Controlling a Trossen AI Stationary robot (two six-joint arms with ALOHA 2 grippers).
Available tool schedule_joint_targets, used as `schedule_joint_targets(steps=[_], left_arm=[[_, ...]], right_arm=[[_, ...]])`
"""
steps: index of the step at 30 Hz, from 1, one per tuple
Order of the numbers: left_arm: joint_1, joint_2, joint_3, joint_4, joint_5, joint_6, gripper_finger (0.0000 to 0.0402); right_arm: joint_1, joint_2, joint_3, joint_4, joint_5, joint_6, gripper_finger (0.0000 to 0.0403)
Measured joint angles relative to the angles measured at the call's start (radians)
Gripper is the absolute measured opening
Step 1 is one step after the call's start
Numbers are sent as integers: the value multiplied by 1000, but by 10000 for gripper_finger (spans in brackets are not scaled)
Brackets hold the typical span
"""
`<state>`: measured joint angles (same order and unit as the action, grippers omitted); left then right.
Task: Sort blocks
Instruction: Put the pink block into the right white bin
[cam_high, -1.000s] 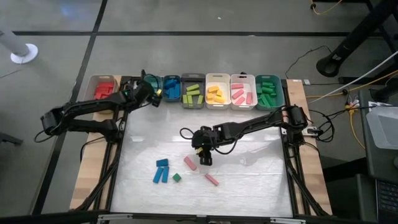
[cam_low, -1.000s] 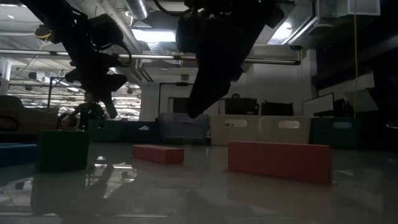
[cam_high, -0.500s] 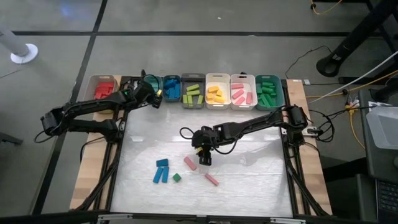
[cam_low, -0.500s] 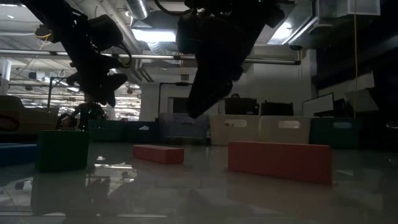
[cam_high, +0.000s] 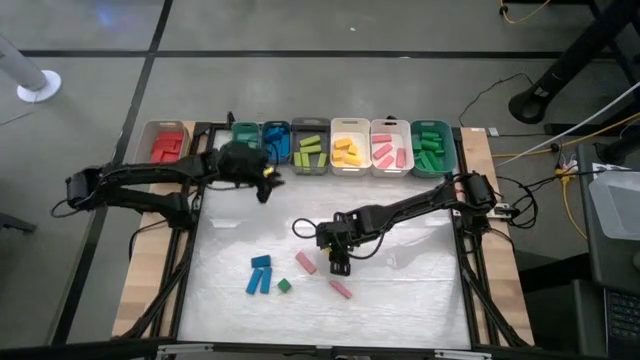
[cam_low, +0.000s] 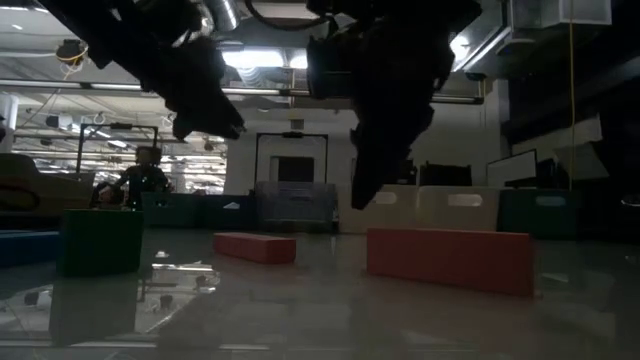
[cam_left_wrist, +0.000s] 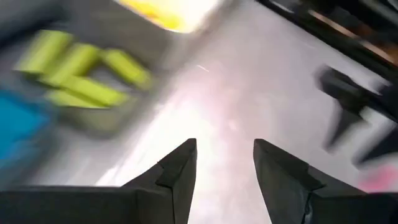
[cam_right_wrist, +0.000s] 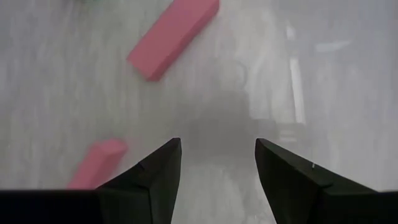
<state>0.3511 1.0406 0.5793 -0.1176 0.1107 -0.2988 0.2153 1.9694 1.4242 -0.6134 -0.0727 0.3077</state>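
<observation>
Several blocks lie flat on the white table top: three blue bars (cam_high: 260, 272), a green cube (cam_high: 284, 285) and two pink bars (cam_high: 306, 263) (cam_high: 341, 289). My right gripper (cam_high: 340, 266) hovers open behind the right pink bar, pointing down. In its wrist view its fingers (cam_right_wrist: 217, 149) stand over bare table, with one pink bar (cam_right_wrist: 174, 37) ahead and the other (cam_right_wrist: 96, 163) beside one finger. My left gripper (cam_high: 264, 188) is open and holds nothing, just in front of the row of bins; its wrist view (cam_left_wrist: 224, 149) is blurred.
Along the far edge stands a row of bins: tan with red blocks (cam_high: 168, 145), a teal one, dark blue with blue (cam_high: 275, 140), grey with lime (cam_high: 308, 150), white with yellow (cam_high: 348, 150), white with pink (cam_high: 390, 150), teal with green (cam_high: 432, 150). Bare table lies right of the loose blocks.
My left gripper has swung away from above the blue bin, toward the table's right and near side, turning as it went. My right gripper has shifted a little toward the near edge and right, and now stands behind the right pink bar. The blocks have not moved.
</observation>
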Motion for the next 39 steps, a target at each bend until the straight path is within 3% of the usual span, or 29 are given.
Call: schedule_joint_targets(steps=[8, 15, 24, 33, 39], left_arm=[[-267, 45, 0, 28, 17, 13, 145], [-404, 143, 0, 175, -9, 44, 147], [-476, 293, 0, 302, -10, 134, 148], [-484, 394, 0, 372, -11, 151, 148], [-484, 397, -1, 382, -11, 176, 148]], right_arm=[[93, 0, 0, -10, 0, 97, 204], [182, 0, 0, 0, 28, 242, 204], [277, 0, 0, 20, 258, 344, 204], [304, 7, 0, 23, 278, 436, 204], [302, 54, 0, 21, 273, 473, 204]])
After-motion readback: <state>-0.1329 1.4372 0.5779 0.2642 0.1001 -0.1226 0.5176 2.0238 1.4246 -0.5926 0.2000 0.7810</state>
